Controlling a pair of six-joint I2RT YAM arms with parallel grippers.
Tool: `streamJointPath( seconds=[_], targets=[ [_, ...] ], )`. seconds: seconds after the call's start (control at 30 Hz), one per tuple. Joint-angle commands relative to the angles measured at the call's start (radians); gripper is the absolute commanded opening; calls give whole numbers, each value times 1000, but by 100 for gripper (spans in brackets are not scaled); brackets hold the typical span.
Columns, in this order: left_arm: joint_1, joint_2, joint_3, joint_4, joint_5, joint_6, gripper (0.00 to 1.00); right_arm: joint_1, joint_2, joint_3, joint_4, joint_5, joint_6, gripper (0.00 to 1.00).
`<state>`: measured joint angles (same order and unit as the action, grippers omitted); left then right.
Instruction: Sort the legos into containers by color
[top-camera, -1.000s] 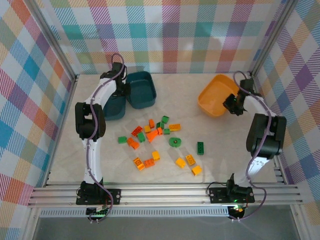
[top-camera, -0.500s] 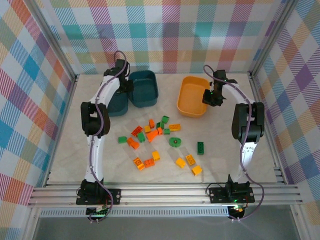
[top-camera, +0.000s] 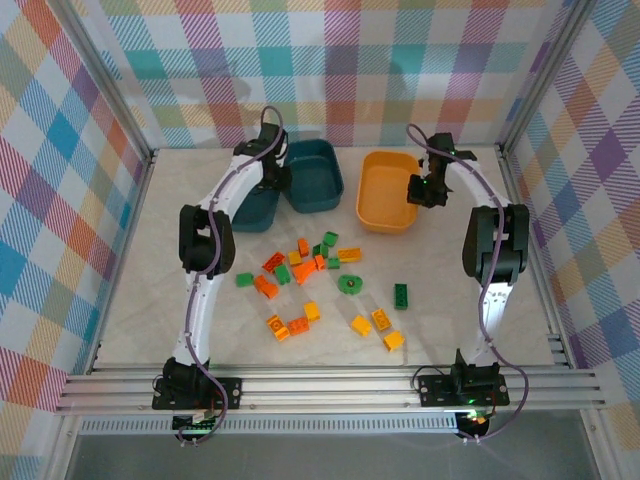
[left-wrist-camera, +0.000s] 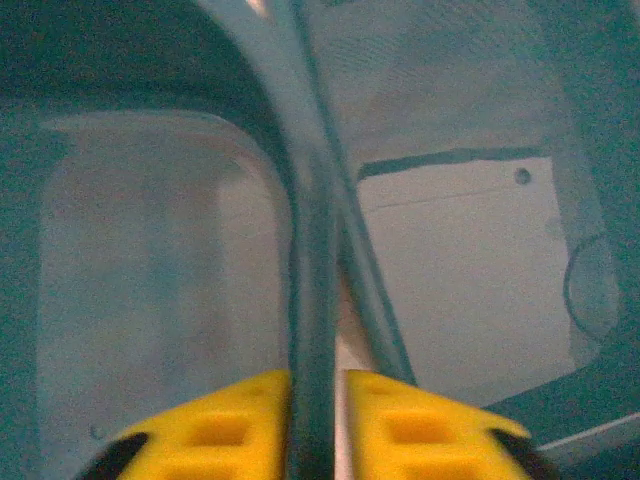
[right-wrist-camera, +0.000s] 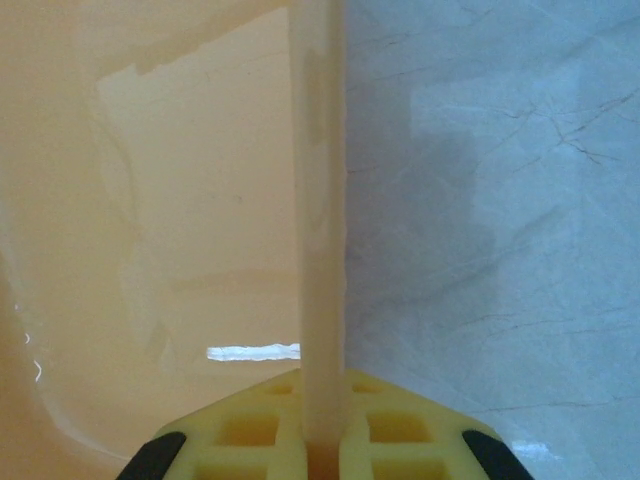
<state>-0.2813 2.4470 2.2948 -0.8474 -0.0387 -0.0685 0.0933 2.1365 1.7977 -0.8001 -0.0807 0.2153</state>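
Left arm (top-camera: 200, 300) and right arm (top-camera: 487, 320): white tubular links, black joint housings and bases, a thin grey-purple cable looping along each. Left end effector (left-wrist-camera: 318, 390) and right end effector (right-wrist-camera: 322, 385) have yellow pocketed plastic fingers (left-wrist-camera: 215, 435) with black outer corners.

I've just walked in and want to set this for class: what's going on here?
Each arm is handling a container, not a brick. The left arm is opening its jaws around the wall of a teal tub. The right arm has its jaws shut on the wall of the orange tub. The legos lie loose mid-table, unsorted.
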Motion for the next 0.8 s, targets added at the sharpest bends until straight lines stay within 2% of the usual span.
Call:
streamJointPath(
  seconds=[0.0,0.07,0.17,0.3,0.43,0.6,0.77],
  targets=[
    [5,3,17,-40,-15,-56,40,8,43,44,-41,-26,-37,4],
    [4,-11,19,-41,-8,-90,52,9,57,56,-44,-35,-41,5],
    [5,-37,41,-48,22,-129,59,11,69,68,-44,-44,-40,5],
    [4,-89,66,-52,63,-173,60,11,72,76,-47,-32,-43,5],
    [-14,-121,65,-38,169,-225,60,11,77,77,-45,-38,-37,5],
    [-89,-107,66,10,272,-260,58,11,75,69,-40,-34,-25,5],
    [-159,-41,102,54,309,-299,57,11,55,33,-23,-24,-9,5]
  ],
)
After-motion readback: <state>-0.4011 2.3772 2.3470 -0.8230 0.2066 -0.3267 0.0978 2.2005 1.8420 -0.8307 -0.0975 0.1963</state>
